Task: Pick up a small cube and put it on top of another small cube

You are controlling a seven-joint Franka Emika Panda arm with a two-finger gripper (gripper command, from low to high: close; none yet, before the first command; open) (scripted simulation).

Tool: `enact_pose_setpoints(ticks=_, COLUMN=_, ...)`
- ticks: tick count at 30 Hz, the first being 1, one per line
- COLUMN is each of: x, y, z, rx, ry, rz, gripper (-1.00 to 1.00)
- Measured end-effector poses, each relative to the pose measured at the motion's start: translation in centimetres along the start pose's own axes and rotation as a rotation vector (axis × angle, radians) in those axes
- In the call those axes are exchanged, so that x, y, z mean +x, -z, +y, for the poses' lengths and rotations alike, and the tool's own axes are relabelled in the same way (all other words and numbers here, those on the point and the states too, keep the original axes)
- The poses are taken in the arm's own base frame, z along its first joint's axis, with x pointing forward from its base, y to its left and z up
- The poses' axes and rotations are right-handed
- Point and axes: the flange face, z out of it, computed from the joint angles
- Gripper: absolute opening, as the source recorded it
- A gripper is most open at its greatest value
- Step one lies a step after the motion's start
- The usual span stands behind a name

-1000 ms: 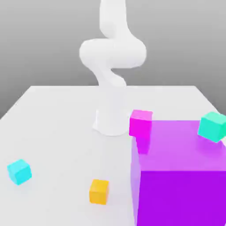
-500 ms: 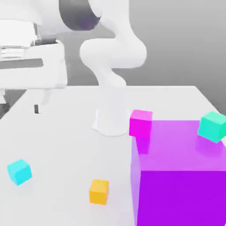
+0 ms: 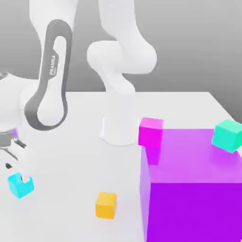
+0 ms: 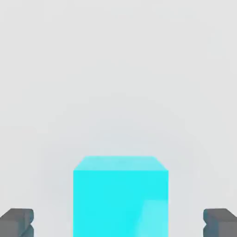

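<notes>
We are looking at a rendered test scene, not a lived-in room. A plain white table (image 3: 71,123) stands before a smooth grey backdrop that fades from dark to light, bare of walls, furniture or windows. Everything on it is a flat-coloured block without texture or label: a big purple cube (image 3: 191,189) at about four o'clock from the table's middle, a magenta cube (image 3: 151,132) touching its far corner, a teal cube (image 3: 227,135) at three o'clock, an orange cube (image 3: 106,205) at six, a cyan cube (image 3: 20,185) at eight. A glossy white arm (image 3: 120,71) marked "FRANKA" rises from a base near the middle.
</notes>
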Motion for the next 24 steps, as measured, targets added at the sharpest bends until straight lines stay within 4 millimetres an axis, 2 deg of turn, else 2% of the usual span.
enact_pose_setpoints(ticks=1, x=-0.1, y=-0.8, z=0.1, rx=0.0, ry=-0.001, rz=-0.002, gripper=-1.0)
enact_pose_setpoints(ticks=8, x=-0.1, y=-0.9, z=0.1, rx=-0.001, ry=-0.001, rz=-0.002, gripper=-1.0)
enact_pose_setpoints(ticks=14, x=-0.1, y=4.6, z=0.0, rx=0.001, ry=0.0, rz=-0.003, gripper=-1.0)
enact_pose_setpoints(ticks=17, x=-3.8, y=7.8, z=-4.1, rx=0.029, ry=0.165, rz=-0.048, gripper=-1.0)
enact_pose_setpoints(ticks=21, x=-13.1, y=13.0, z=-10.6, rx=0.057, ry=0.508, rz=-0.1, gripper=-1.0)
enact_pose_setpoints(ticks=24, x=-17.5, y=17.3, z=-12.2, rx=0.067, ry=0.689, rz=-0.117, gripper=-1.0)
